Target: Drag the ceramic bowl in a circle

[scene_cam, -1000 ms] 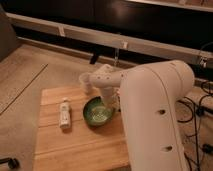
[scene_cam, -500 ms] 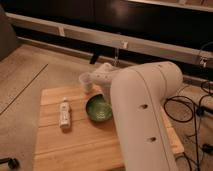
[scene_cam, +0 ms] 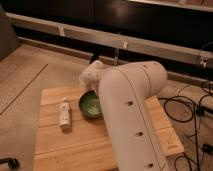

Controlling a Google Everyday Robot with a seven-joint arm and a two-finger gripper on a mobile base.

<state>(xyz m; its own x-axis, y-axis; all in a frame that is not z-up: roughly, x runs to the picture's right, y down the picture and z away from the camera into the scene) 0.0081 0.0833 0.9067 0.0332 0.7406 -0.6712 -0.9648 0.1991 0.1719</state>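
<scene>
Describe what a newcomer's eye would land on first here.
The bulky white arm fills the middle and right of the view, reaching over the wooden table. Its gripper sits at the far rim of the green bowl near the table's centre. A small white bottle lies just left of the bowl.

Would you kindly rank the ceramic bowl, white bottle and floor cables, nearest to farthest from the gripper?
The gripper, mostly hidden behind the arm, sits at the ceramic bowl.
1. ceramic bowl, right beneath it.
2. white bottle, lying on the table, left in view.
3. floor cables, off the table's right side.
</scene>
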